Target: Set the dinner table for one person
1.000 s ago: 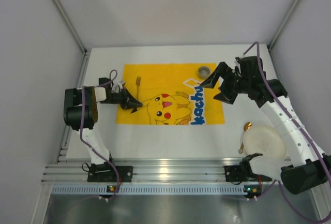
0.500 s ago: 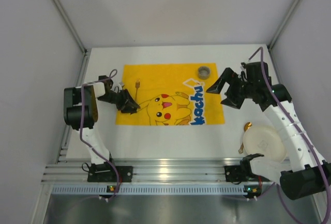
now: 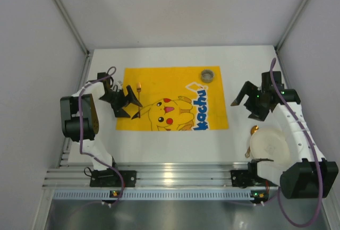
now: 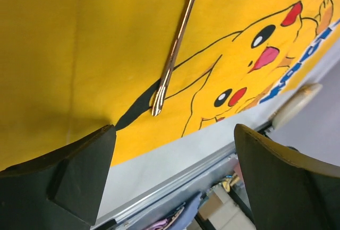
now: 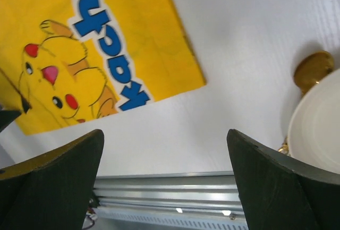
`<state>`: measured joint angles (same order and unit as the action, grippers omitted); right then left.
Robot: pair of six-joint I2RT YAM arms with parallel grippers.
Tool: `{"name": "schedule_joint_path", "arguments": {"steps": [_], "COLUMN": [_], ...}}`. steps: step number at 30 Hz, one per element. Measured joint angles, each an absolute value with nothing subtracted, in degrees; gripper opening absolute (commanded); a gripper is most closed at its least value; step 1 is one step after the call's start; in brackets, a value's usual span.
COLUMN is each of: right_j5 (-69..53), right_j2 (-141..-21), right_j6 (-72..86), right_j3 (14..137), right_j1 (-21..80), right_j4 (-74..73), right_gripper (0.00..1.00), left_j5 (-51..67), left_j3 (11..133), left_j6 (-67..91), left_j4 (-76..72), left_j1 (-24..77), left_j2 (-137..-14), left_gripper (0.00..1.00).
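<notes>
Newly opened, the left end effector (image 4: pixel 172 131) released the fork (image 4: pixel 178 44) onto the "kachu" mat (image 3: pixel 199 108); right end effector (image 5: pixel 164 134) gapes empty.

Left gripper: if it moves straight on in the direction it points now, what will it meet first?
Probably the yellow mat, just beside the near end of the thin metal utensil lying on it; the open left gripper might touch that too, depth is unclear.

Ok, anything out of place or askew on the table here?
The round white plate sits off the yellow cartoon-printed mat on bare white tabletop at the near right, with a gold spoon partly tucked under its rim. Nothing spilled or damaged.
</notes>
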<state>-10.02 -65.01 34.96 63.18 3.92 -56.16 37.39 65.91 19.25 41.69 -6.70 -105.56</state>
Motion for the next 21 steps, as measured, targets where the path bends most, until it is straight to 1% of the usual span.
{"name": "schedule_joint_path", "arguments": {"steps": [3,7,15,21], "right_j5": [-8.25,-5.10,2.70,6.24], "right_j2": [-66.22,-70.67,-78.76,-83.99], "right_j6": [33.45,30.57,24.77,21.74], "right_j3": [59.07,56.90,54.78,53.28], "right_j1": [-1.08,-4.14,-8.29,-10.44], "right_j4": [-56.10,-54.92,-50.94,-46.81], "right_gripper": [1.00,1.00,1.00,1.00], "left_j5": [33.26,30.15,29.30,29.23], "left_j3": [67.11,68.05,68.05,66.43], "left_j6": [19.05,19.33,20.12,20.73], "left_j4": [43.44,44.07,44.05,44.07], "left_j1": [-6.70,-6.70,-6.70,-6.70], "left_j2": [-103.28,-98.61,-89.71,-87.11], "left_gripper": [0.98,0.98,0.98,0.98]}}
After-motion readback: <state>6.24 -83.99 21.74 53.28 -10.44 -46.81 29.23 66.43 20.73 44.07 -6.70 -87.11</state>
